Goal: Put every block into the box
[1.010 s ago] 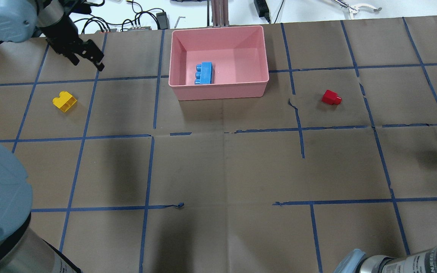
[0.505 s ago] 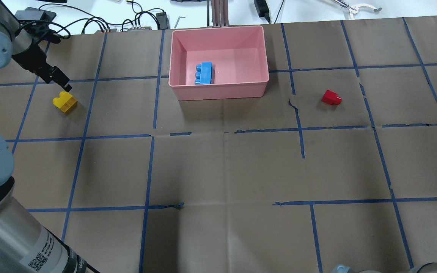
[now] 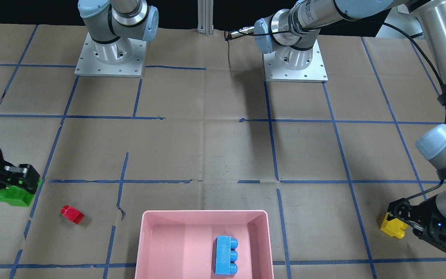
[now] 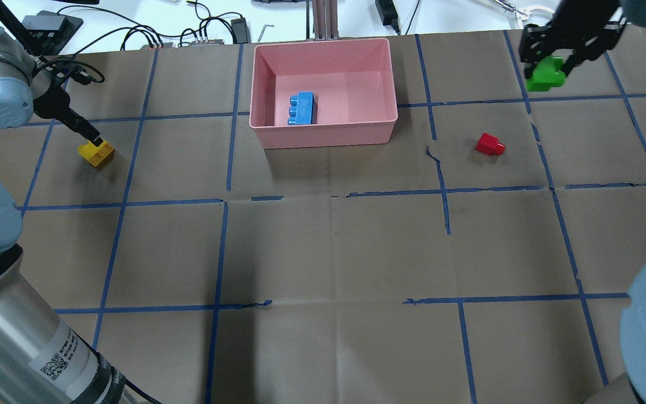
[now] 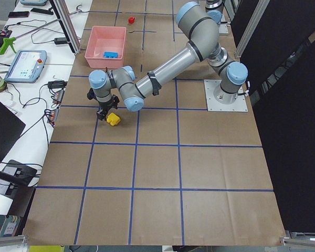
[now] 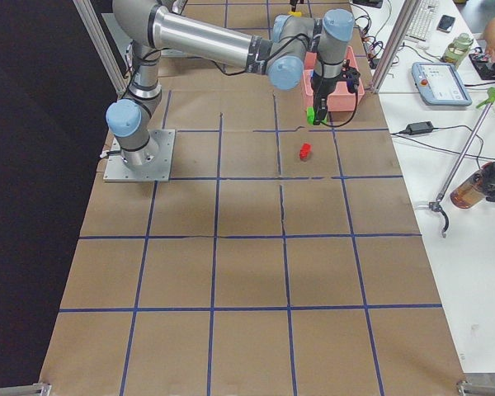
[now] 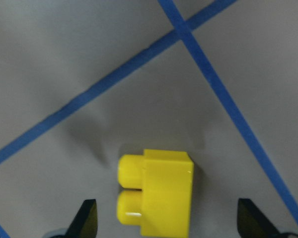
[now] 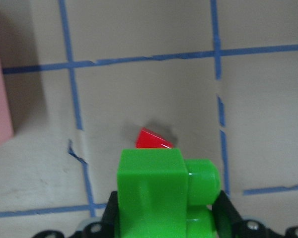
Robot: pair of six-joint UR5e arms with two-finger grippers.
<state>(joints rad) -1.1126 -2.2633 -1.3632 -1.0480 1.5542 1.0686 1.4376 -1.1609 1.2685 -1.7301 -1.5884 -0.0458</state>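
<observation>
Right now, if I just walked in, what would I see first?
Probably the big pink box at the table's far edge, with a blue brick inside. Then the right gripper holding a bright green brick in the air right of the box, and the left gripper open above a yellow brick on the left.

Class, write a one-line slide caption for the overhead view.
Right gripper holds the green brick; left gripper, open, hovers over the yellow brick; blue brick lies in the pink box, red brick outside it.
</observation>
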